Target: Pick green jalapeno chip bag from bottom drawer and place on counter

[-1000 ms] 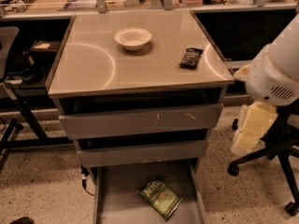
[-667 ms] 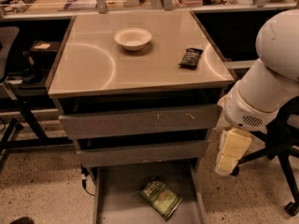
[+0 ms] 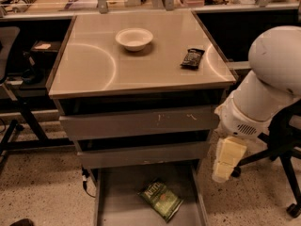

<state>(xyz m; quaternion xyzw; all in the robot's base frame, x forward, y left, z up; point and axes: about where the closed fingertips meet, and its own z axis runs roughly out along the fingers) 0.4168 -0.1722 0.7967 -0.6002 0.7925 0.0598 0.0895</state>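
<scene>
The green jalapeno chip bag (image 3: 161, 199) lies flat on the grey floor of the open bottom drawer (image 3: 117, 197), right of its middle. The beige counter (image 3: 94, 65) tops the cabinet. My white arm reaches in from the right. My gripper (image 3: 222, 171) is the cream-coloured end of the arm. It hangs beside the cabinet's right side, just outside the drawer's right wall, above and to the right of the bag and apart from it.
A white bowl (image 3: 134, 38) and a small dark packet (image 3: 193, 58) sit on the counter. Two shut grey drawers (image 3: 141, 122) are above the open one. An office chair base (image 3: 288, 173) stands at the right, and another chair (image 3: 9, 46) at the left.
My arm has swung left and down from the right edge, bringing the gripper end closer to the cabinet and the open drawer. The bag has not moved.
</scene>
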